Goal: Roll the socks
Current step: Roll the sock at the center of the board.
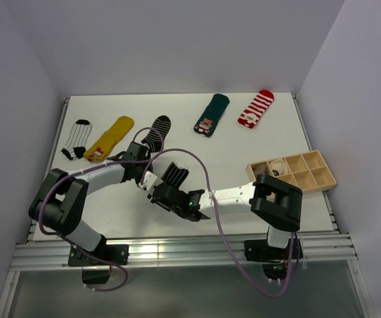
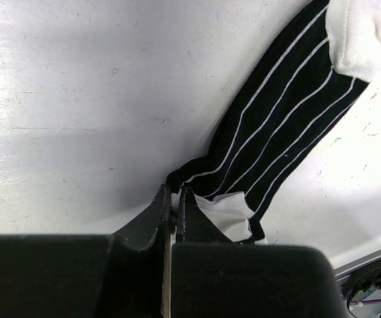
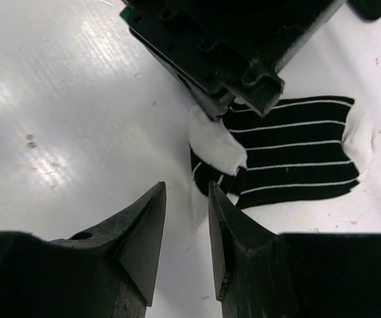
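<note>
A black sock with thin white lines (image 1: pixel 175 173) lies flat in the middle of the table, its body (image 2: pixel 283 119) running away from my left gripper (image 2: pixel 175 193). That gripper is shut on the sock's white end (image 2: pixel 226 212). In the right wrist view the same sock (image 3: pixel 296 159) lies ahead and to the right. My right gripper (image 3: pixel 187 192) is open just short of its white end (image 3: pixel 217 142), with nothing between its fingers. In the top view the left gripper (image 1: pixel 152 185) and right gripper (image 1: pixel 158 197) are close together at the sock's near end.
Several more socks lie along the back: black-and-white striped (image 1: pixel 77 137), yellow (image 1: pixel 110 138), black with white lines (image 1: pixel 156 131), dark green (image 1: pixel 211 114), red-and-white striped (image 1: pixel 256 108). A wooden compartment tray (image 1: pixel 319 173) stands at the right edge.
</note>
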`<state>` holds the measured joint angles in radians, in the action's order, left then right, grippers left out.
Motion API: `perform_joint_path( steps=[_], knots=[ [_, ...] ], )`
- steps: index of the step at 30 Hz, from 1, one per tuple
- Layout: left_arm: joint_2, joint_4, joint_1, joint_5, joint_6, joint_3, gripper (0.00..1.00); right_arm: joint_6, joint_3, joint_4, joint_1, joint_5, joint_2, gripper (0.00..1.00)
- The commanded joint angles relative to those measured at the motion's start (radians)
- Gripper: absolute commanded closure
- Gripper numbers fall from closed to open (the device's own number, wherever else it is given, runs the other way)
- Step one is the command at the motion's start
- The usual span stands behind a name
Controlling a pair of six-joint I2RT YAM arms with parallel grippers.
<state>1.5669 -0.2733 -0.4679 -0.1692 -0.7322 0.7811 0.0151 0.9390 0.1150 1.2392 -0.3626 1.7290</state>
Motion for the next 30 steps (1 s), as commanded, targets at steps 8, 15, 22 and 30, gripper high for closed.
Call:
perform_joint_path(
  steps=[8,15,22,30],
  knots=[
    [0.019,-0.063,0.003,-0.023,0.056,0.026,1.0,0.105,0.106,0.023,0.02,-0.157,0.144,0.6],
    [0.025,-0.093,0.008,-0.024,0.077,0.049,1.0,0.103,0.129,-0.009,0.019,-0.165,0.23,0.6],
    [0.012,-0.086,0.029,-0.044,0.088,0.046,1.0,0.04,0.101,-0.057,-0.006,-0.121,0.245,0.89],
    [-0.099,-0.015,0.051,0.0,0.06,0.026,0.7,-0.072,0.081,-0.107,-0.128,0.278,0.106,1.0]
  ],
)
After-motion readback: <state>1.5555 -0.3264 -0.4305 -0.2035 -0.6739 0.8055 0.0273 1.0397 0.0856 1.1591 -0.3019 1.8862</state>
